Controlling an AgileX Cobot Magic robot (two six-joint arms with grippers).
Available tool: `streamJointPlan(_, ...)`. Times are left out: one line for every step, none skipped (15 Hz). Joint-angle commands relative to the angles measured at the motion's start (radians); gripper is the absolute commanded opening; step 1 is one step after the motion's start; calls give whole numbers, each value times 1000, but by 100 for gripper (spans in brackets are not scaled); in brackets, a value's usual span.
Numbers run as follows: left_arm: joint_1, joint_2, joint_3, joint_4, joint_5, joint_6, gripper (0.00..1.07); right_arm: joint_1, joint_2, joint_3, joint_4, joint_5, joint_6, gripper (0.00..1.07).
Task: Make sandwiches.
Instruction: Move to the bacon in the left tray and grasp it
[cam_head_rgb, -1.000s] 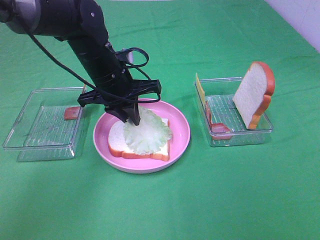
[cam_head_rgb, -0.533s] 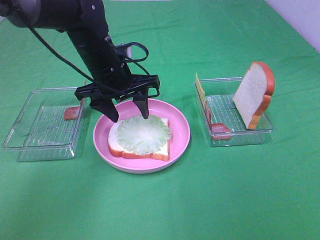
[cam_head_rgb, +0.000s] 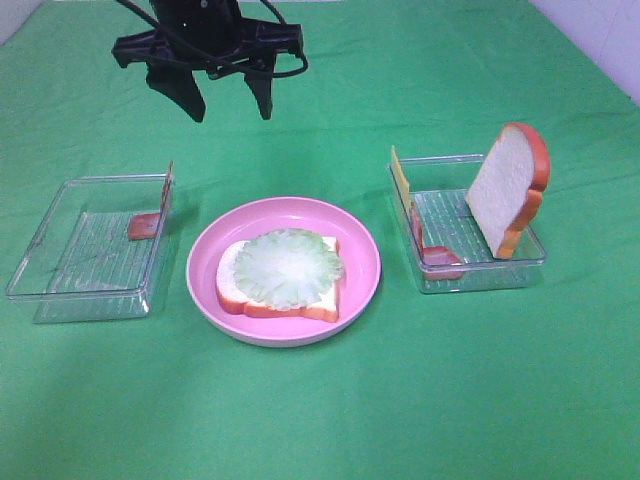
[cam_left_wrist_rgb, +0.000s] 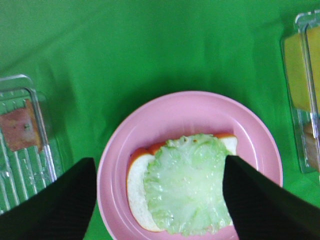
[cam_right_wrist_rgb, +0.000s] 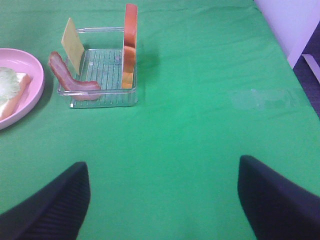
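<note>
Green cloth (cam_head_rgb: 320, 420) matt and smooth; left tray (cam_head_rgb: 90, 262) and right tray (cam_head_rgb: 480, 276) clear, glossy, ribbed plastic; pink plate (cam_head_rgb: 366, 262) smooth, slight sheen; lettuce (cam_head_rgb: 290, 268) waxy, crinkled; bread slice (cam_head_rgb: 230, 288) matt.

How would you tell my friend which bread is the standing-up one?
On the green cloth, find the clear tray right of the pink plate. The bread slice inside it stands on its edge, leaning at the tray's right end. The other slice lies flat on the plate under lettuce; this one is bare and upright.
</note>
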Motion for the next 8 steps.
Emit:
streamJointPlan(30,-6,-13,31,81,-14,68,-4,-14,4,-4,-11,-12,77)
streamJointPlan(55,-5,-13,31,81,-14,68,-4,-14,4,-4,-11,-12,77)
streamJointPlan(76,-5,-13,31,81,-14,68,-4,-14,4,-4,-11,-12,77)
streamJointPlan(97,-5,-13,31,81,-14,68,-4,-14,4,-4,-11,-12,77)
streamJointPlan(115,-4,-13,36,81,-14,68,-4,-14,4,-4,-11,-12,77)
streamJointPlan(121,-1,-13,45,81,-14,68,-4,-14,4,-4,-11,-12,77)
streamJointPlan(132,1,-12,64,81,-17,68,-4,-14,4,-4,-11,-12,77)
streamJointPlan(139,9,20,99,81,-23,68,-4,-14,4,-4,-11,-12,77)
